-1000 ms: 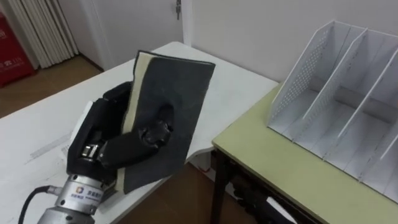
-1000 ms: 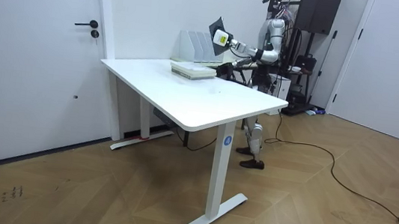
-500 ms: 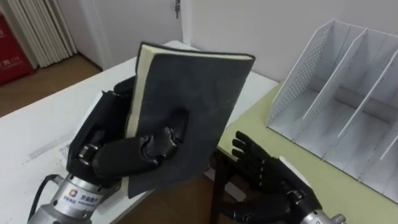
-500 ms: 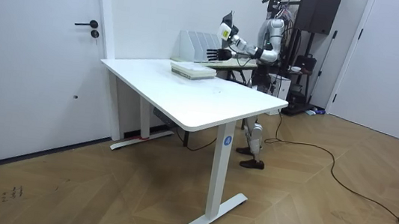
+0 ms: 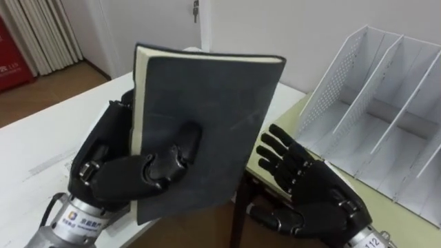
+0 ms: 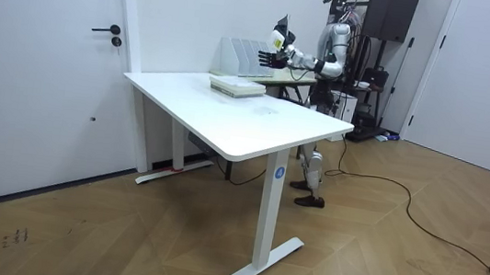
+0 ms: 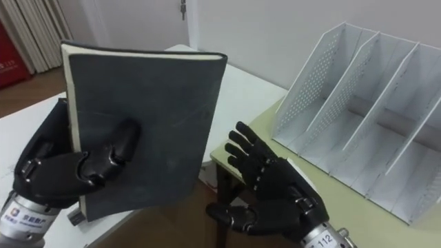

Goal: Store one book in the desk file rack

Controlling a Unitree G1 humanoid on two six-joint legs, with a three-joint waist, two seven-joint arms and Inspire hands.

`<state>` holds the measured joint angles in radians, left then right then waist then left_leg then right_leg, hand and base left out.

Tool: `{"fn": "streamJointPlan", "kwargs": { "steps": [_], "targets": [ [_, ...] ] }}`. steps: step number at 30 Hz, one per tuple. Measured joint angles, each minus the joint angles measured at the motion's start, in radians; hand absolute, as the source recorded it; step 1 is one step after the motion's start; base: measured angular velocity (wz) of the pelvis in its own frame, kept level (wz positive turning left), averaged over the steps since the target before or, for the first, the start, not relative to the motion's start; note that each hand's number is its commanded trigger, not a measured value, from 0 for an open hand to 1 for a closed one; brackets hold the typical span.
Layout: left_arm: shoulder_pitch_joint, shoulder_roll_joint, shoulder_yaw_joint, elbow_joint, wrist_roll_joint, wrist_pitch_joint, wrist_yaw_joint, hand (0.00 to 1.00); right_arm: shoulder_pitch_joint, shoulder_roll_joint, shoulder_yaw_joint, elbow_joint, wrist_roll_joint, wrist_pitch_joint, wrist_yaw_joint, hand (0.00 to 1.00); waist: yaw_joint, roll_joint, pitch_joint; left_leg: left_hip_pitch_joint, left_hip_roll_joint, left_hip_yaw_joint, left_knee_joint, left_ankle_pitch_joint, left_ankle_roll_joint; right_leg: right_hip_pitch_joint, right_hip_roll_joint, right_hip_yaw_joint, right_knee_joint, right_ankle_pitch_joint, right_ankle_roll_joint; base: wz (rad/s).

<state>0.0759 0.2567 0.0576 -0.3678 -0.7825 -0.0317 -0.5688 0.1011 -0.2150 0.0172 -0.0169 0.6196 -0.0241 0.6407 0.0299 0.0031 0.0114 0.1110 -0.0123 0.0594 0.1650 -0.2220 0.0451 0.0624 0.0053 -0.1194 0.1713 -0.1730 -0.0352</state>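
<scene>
the dark book (image 5: 207,124) stands upright at centre left of the frame, long axis near vertical, cover facing the camera, cream page edge along its left side. the left hand (image 5: 117,179) grips its lower left, thumb curled over the cover and fingers behind. the right hand (image 5: 310,196) is at lower centre right, just beside the book's lower corner, open with fingers held out straight. the white file rack (image 5: 386,103) sits upper right on the green desk (image 7: 368,220).

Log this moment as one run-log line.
left robot hand: shut on book | right robot hand: open | book: upright, outside file rack
</scene>
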Motion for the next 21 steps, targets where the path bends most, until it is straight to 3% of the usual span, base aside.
{"fn": "streamJointPlan", "kwargs": {
  "steps": [8, 20, 21],
  "targets": [
    [0.006, 0.014, -0.009, 0.060, -0.037, 0.010, -0.081, 1.00, -0.013, -0.027, 0.000, -0.054, 0.055, 0.027, 0.134, 0.00, 0.005, 0.001, -0.0004, -0.004, 0.000, 0.008, 0.001, 0.000, 0.000, -0.007, 0.000, 0.006, 0.004, 0.001, 0.002, -0.01],
    [0.006, 0.050, -0.042, 0.121, -0.043, 0.048, -0.133, 1.00, -0.045, -0.067, 0.013, -0.080, 0.057, 0.070, 0.270, 0.00, 0.005, 0.000, 0.0009, -0.004, 0.001, 0.010, 0.002, 0.000, 0.000, -0.014, 0.001, 0.014, 0.013, 0.001, 0.002, 0.00],
    [0.006, 0.057, -0.042, 0.123, -0.043, 0.051, -0.141, 1.00, -0.046, -0.067, 0.014, -0.080, 0.057, 0.070, 0.273, 0.12, 0.006, -0.002, 0.0016, -0.004, 0.001, 0.010, 0.001, 0.000, 0.000, -0.014, 0.000, 0.014, 0.014, 0.001, 0.002, 0.00]
  ]
}}
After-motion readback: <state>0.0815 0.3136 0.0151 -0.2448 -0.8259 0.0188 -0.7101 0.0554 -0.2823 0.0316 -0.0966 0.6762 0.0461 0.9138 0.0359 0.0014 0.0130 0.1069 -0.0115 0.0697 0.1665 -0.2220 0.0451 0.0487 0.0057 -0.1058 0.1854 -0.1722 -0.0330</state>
